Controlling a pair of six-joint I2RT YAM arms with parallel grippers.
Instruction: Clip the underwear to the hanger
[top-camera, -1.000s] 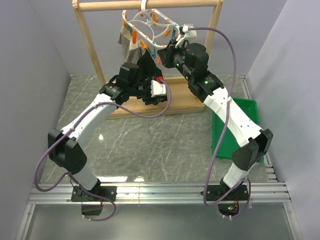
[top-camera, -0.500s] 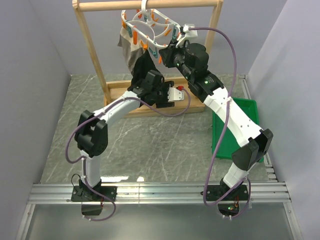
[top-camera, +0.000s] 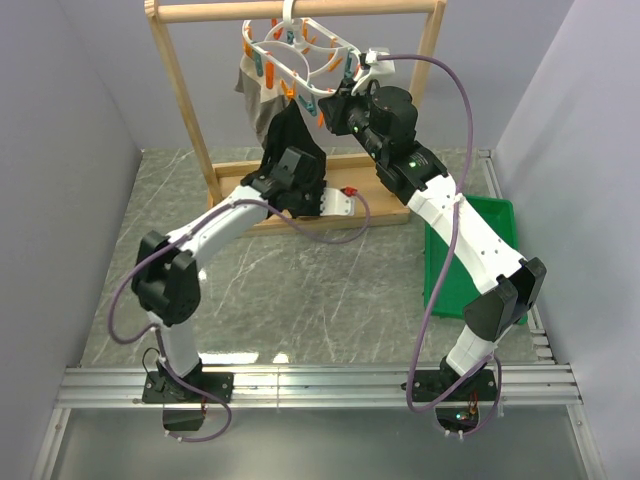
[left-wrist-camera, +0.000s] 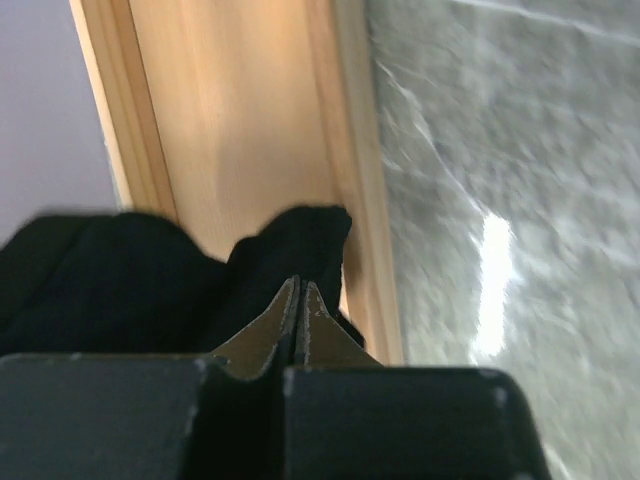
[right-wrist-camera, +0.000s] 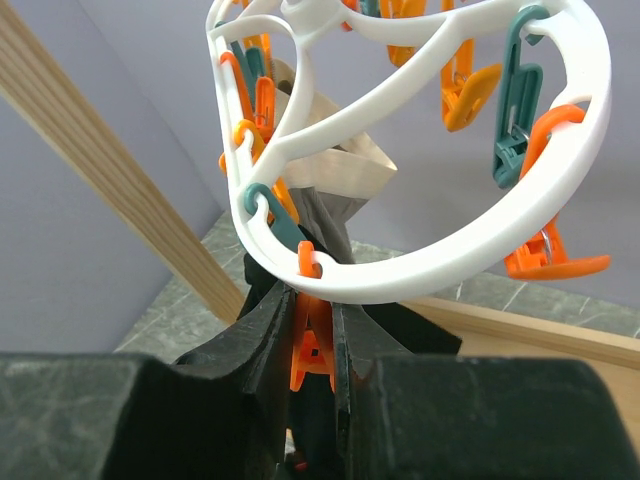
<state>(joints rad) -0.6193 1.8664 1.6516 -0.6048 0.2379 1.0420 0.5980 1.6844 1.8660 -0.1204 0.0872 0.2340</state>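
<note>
**L/H unit:** left gripper (left-wrist-camera: 299, 292) has its jaws fully together, tips meeting at a point. The tips overlap the lower edge of the underwear (left-wrist-camera: 120, 270), with black cloth bunched directly behind them and off to one side. Cannot tell whether any cloth is nipped btwn them. Beyond the cloth is the base board of the wooden rack (left-wrist-camera: 240, 130), then the grey marbled table (left-wrist-camera: 520, 150).

**R/H unit:** right gripper (right-wrist-camera: 312, 335) is clamped on an orange peg (right-wrist-camera: 313, 352), one finger each side, peg squeezed btwn the pads. The peg hangs from the near rim of the hanger (right-wrist-camera: 440, 265), directly above the fingers. The white oval frame is tilted, with more orange and teal pegs round its rim. The underwear hangs just below and behind this gripper. Whether the peg mouth holds cloth is not visible. Further back on the frame, beyond the gripper, hangs the grey-beige garment (right-wrist-camera: 335, 180). Overhead view shows a green bin (top-camera: 480, 240) well off to this gripper's right.
</note>
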